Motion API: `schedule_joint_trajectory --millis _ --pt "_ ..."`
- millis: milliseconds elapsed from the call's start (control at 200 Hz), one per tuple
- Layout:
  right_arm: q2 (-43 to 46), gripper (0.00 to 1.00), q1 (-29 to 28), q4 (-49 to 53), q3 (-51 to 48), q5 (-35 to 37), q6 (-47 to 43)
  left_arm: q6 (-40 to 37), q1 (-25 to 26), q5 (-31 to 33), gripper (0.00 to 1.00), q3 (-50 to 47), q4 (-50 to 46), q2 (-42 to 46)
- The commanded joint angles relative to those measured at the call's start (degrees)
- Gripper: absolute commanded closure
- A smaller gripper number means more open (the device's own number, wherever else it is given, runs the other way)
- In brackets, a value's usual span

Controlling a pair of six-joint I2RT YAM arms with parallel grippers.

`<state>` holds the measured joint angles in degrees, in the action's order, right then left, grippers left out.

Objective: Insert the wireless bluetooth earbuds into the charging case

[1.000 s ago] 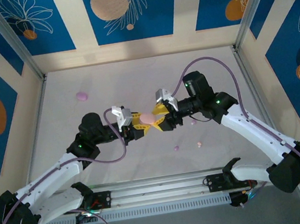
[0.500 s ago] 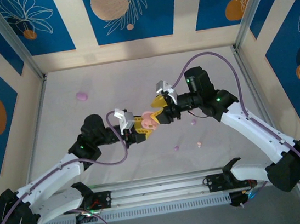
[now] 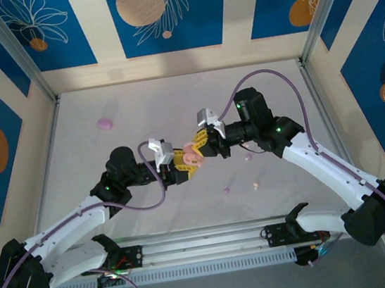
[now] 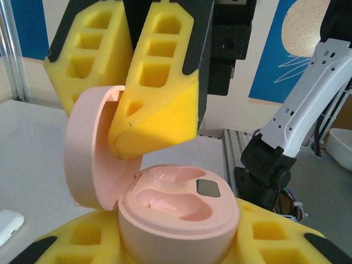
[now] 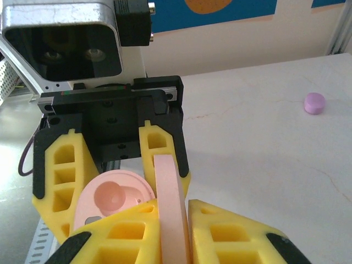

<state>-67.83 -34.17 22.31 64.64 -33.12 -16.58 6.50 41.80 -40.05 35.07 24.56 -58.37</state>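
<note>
My left gripper (image 3: 183, 165) (image 4: 179, 245) is shut on the base of a pale pink charging case (image 3: 192, 155) (image 4: 179, 212). The case's hinged lid (image 4: 88, 159) (image 5: 168, 198) stands open and upright. My right gripper (image 3: 202, 146) (image 5: 171, 220) is shut on the lid's edge from the other side. Both moulded wells (image 4: 165, 201) in the base are empty. Four tiny earbuds lie on the table by the right arm: two purple (image 3: 226, 190), two pale pink (image 3: 255, 186).
A purple rounded piece (image 3: 105, 123) (image 5: 314, 103) sits alone at the far left of the white table (image 3: 153, 113). A white object (image 4: 8, 225) lies on the table left of the case. Patterned walls and metal posts enclose the table.
The case was shut between the two grippers a second ago; its lid is now swung open. My right gripper tilted up, then settled back closer to the left one.
</note>
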Motion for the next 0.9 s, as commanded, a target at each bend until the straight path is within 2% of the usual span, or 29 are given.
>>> schedule_joint_trajectory --millis 0,215,465,655,810,895 --pt "0.24 0.83 -0.63 0.71 1.76 0.62 -1.13 1.04 0.55 -0.36 0.6 -0.03 3.17 -0.34" --pt "0.95 0.83 -0.98 -0.78 0.93 1.98 -1.09 2.17 0.61 -0.2 0.54 0.53 3.48 -1.31" --pt "0.95 0.83 -1.84 -0.51 0.4 3.8 -2.22 2.45 0.6 -0.04 0.54 0.92 3.48 -1.86" --pt "1.19 0.83 -2.52 -0.9 -0.04 6.07 -3.61 3.08 0.58 -0.2 0.47 0.88 4.07 -1.84" --pt "1.59 0.83 -2.65 -2.02 -0.61 6.86 -3.89 3.25 0.62 0.06 0.47 0.87 4.21 -1.84" --pt "1.74 0.82 -2.65 -2.09 -0.74 6.71 -3.92 3.19 0.6 0.24 0.51 0.96 3.73 -1.92"
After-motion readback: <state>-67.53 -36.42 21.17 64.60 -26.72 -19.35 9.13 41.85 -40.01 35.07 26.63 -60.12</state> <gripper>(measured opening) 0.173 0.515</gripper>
